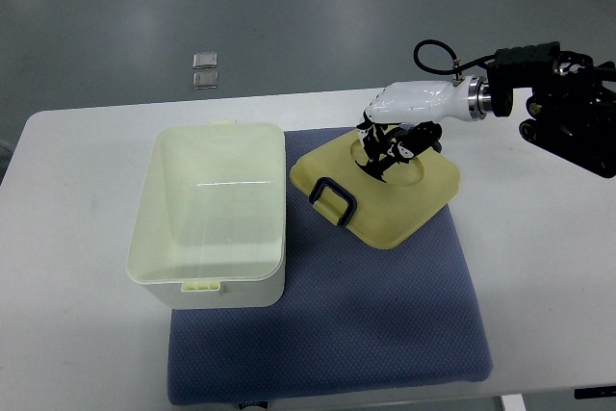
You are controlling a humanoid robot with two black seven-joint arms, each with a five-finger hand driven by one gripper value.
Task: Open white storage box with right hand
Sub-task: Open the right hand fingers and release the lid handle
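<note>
Box (pixel 210 214) open, cream lid (pixel 377 190) lying beside it.

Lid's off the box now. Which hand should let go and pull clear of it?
Right. The right hand is already on the lid, which lies on the blue mat beside the open white storage box. No left hand is in view.

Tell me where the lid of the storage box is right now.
In the top view the lid lies on the blue mat, right of the open white box, under the right robot hand.
</note>
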